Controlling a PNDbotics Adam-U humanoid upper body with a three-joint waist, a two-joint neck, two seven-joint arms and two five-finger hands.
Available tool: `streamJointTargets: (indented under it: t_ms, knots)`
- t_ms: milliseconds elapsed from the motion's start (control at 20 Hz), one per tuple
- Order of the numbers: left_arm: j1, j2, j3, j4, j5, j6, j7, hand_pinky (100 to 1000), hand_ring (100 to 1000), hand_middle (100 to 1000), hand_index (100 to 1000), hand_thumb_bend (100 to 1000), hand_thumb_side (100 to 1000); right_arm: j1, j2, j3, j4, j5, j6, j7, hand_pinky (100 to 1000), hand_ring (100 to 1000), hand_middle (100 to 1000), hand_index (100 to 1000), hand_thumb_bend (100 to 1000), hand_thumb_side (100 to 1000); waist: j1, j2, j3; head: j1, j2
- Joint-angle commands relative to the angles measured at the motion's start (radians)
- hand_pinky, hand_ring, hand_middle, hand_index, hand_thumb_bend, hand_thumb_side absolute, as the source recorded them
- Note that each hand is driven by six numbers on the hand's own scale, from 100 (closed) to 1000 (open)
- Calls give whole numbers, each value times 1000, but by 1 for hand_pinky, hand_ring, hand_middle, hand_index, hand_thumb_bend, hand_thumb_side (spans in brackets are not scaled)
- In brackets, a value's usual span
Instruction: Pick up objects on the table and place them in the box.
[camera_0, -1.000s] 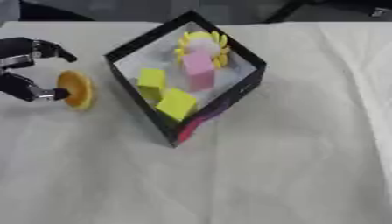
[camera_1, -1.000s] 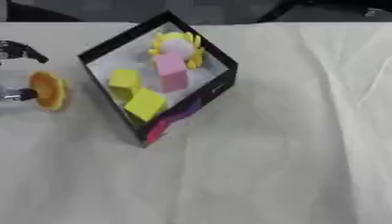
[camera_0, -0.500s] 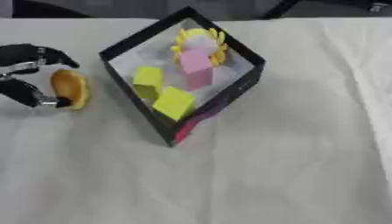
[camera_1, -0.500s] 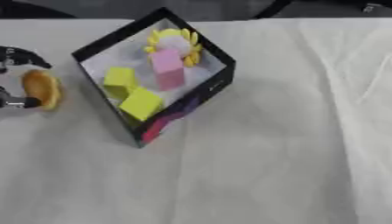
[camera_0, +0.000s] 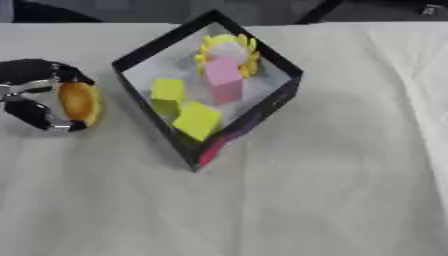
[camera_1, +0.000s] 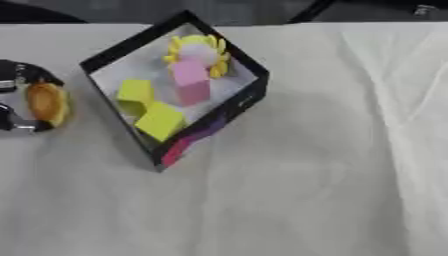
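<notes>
A black box (camera_0: 273, 64) stands cornerwise on the white cloth, white inside. It holds a pink block (camera_0: 224, 79), two yellow-green blocks (camera_0: 198, 120) and a yellow flower-like piece (camera_0: 229, 48). My left hand (camera_0: 31, 97) is at the left edge, its black fingers curled round an orange oval object (camera_0: 79, 101) just left of the box. The right hand shows in no view.
The white tablecloth (camera_0: 332, 190) covers the table, with wide bare cloth in front of the box and to its right. A dark strip runs along the far edge.
My left hand has moved right, closer to the box, and its fingers have closed round the orange object. The box and its contents stay put.
</notes>
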Motion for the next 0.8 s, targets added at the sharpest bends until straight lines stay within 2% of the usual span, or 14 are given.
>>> streamJointTargets:
  t_ms: [50, 150, 200, 350, 550, 800]
  knots:
    - [-15, 20, 9, 0, -8, -2, 3, 887, 884, 752, 848, 343, 529, -11, -20, -13, -2, 7, -2, 4, 980, 733, 642, 822, 100, 538, -11, 0, -2, 5, -11]
    - [-15, 19, 6, -9, 8, -5, -7, 871, 863, 726, 805, 284, 373, -9, -20, -14, -1, 8, -1, 4, 980, 733, 642, 823, 100, 538, -11, -2, -1, 3, -8]
    - [-14, 19, 6, -16, 22, -5, -14, 852, 837, 696, 771, 248, 248, -7, -20, -14, -1, 8, -1, 4, 980, 733, 642, 823, 100, 538, -10, -3, 0, 3, -6]
    - [-13, 21, 13, -41, 93, 16, -36, 821, 805, 657, 725, 112, 233, -3, -20, -14, 0, 8, -1, 4, 980, 734, 642, 823, 100, 537, -11, -9, 3, 0, 0]
    - [-10, 36, 23, -96, 181, 69, -17, 794, 770, 610, 676, 100, 214, 2, -22, -16, 2, 5, -1, 3, 980, 734, 642, 823, 100, 536, -11, -18, 10, -5, 7]
    - [-1, 50, 17, -146, 229, 119, 50, 749, 724, 558, 623, 100, 206, 5, -24, -14, 2, 1, -1, 4, 980, 734, 643, 824, 100, 533, -12, -30, 20, -9, 13]
